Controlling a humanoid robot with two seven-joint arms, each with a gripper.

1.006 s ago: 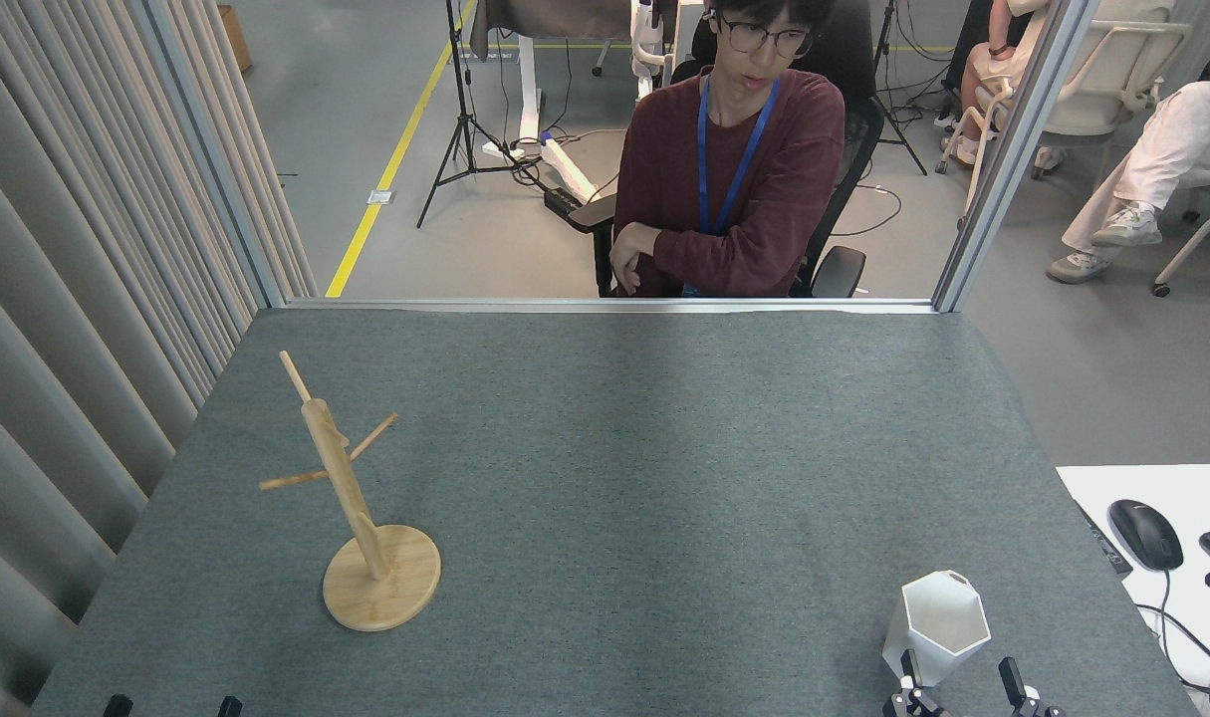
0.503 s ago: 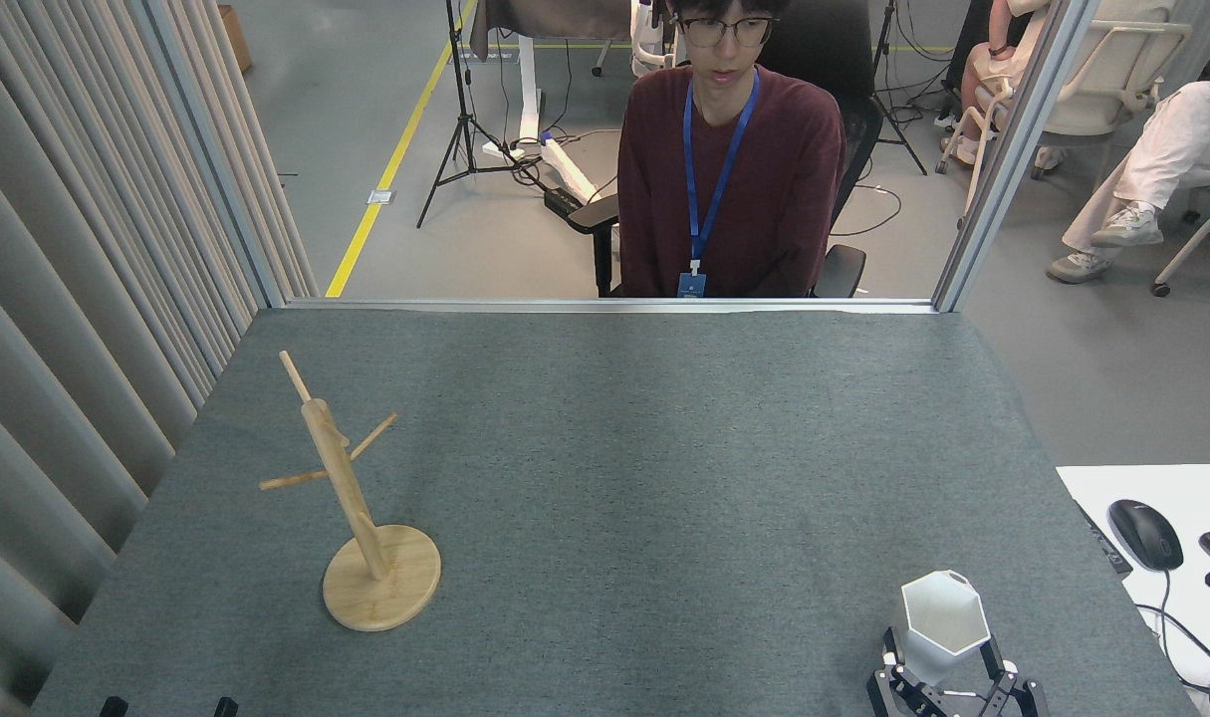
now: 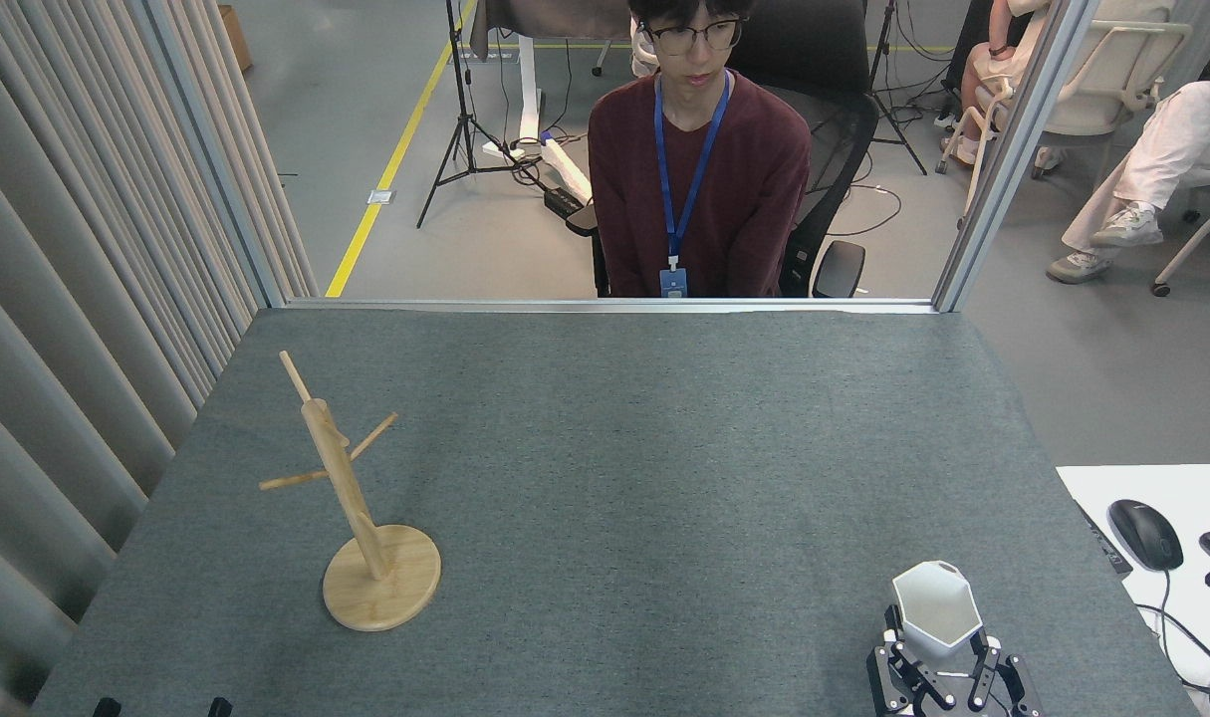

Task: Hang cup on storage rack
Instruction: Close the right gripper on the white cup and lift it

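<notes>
Grasp step: right gripper (image 3: 938, 652) jaws clasp the cup (image 3: 935, 607); left unclear. Next: lift toward storage rack (image 3: 351, 498), far left.

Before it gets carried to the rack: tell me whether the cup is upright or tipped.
Upright: the cup shows its open hexagonal rim facing up, between the right gripper fingers.

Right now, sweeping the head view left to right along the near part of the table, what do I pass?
Left claw's tips at the bottom edge → storage rack → cup with the right claw around its lower part → computer mouse on the white side surface.
</notes>
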